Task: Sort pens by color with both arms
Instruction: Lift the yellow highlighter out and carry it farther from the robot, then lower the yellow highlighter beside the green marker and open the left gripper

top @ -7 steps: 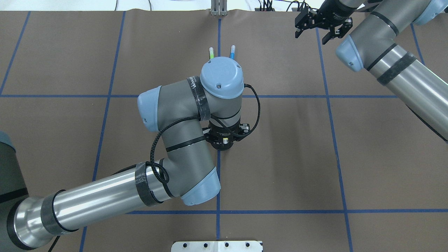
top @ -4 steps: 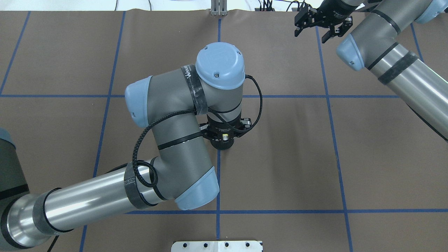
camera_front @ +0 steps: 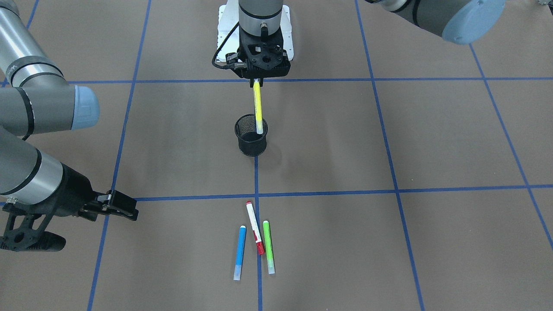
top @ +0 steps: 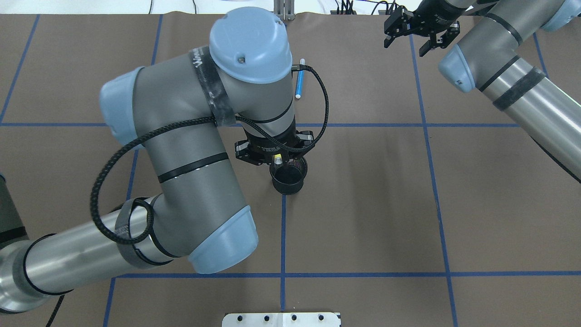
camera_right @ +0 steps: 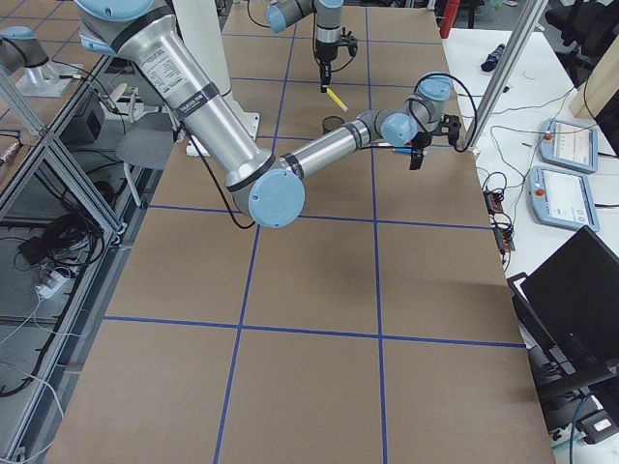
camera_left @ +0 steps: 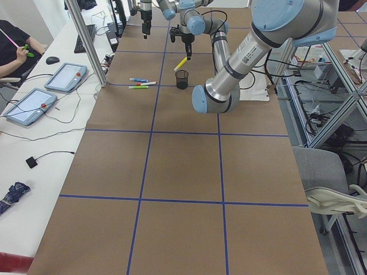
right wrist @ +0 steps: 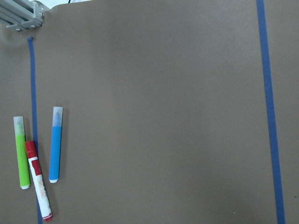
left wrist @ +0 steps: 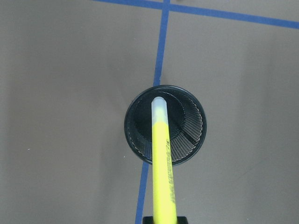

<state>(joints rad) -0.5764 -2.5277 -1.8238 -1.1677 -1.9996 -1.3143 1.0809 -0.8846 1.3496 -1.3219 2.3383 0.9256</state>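
From across the bench (camera_front: 389, 142) we see the left pincer (camera_front: 257, 80) clamped on the top of the yellow pen (camera_front: 258, 108). The pen hangs nearly upright with its pale cap down at the mouth of the black mesh cup (camera_front: 252, 146). The cup stands on a blue tape line (camera_front: 256, 172). Nearer the camera lie the blue pen (camera_front: 239, 252), the white pen with red ends (camera_front: 255, 227) and the green pen (camera_front: 268, 247), the white one slanted between the other two.

From overhead, we find the left arm (top: 181, 136) bent over the middle of the bench, hiding the green and white pens. Only the blue pen shows beside its wrist. The right pincer (top: 404, 47) hangs near the bench's far edge, to the right, jaws spread wide and holding nothing.

From the left end, the yellow pen looks tilted, its lower tip about level with the cup's rim; we cannot tell whether it is inside. Two tablets (camera_left: 66, 77) lie beyond the bench's edge, near a person (camera_left: 14, 43).

From the right end, the right pincer hangs near an aluminium post (camera_right: 493, 87), well apart from the cup.

The left wrist camera looks down the yellow barrel, and the pale cap falls inside the ring of the cup's rim.

The right wrist camera shows three pens flat on the bench. The green and blue ones lie parallel and apart, with the white one's larger red end just beside the green pen.
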